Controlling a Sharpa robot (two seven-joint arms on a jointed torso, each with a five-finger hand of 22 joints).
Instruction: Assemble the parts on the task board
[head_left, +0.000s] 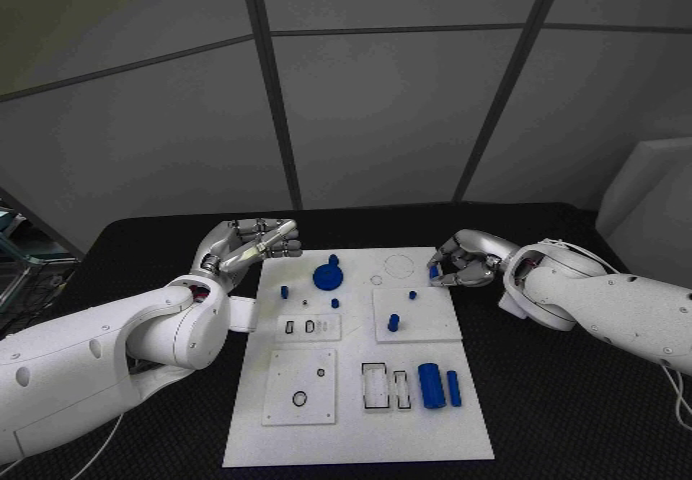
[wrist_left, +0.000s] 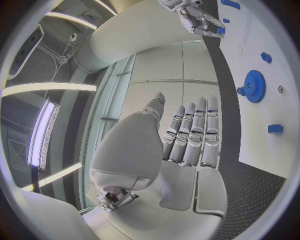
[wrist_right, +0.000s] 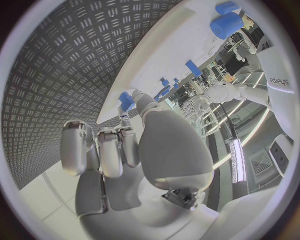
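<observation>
A: What is the right hand (head_left: 459, 262) doing at the far right corner of the white board (head_left: 361, 440)?

B: It pinches a small blue piece (wrist_right: 127, 101) between thumb and a finger, just over the board's edge; the right wrist view shows it best. The left hand (head_left: 257, 243) hangs over the black tabletop (head_left: 577, 400) by the board's far left corner, fingers straight and side by side, holding nothing.

A: How would that piece handle?

B: My guess is light, stiff plastic, smooth enough to slip or twist in a pinch. I would grip it on its flat sides, not its corners.

A: And the other parts?

B: The blue gear (head_left: 329, 274) lies flat near the far middle; its toothed rim looks the surest hold. Two blue cylinders (head_left: 431, 384) lie side by side at the near right, and they could roll, so take each across its middle. A short peg (head_left: 394, 322) stands upright in the right panel.

A: Any holders on the board?

B: The rectangular slots (head_left: 374, 386) just beside the cylinders look empty. So do the small slots (head_left: 300, 326) in the left panel and the round hole (head_left: 299, 398) in the near left panel. The faint circle (head_left: 398, 266) near the right hand holds nothing that I can make out.
</observation>
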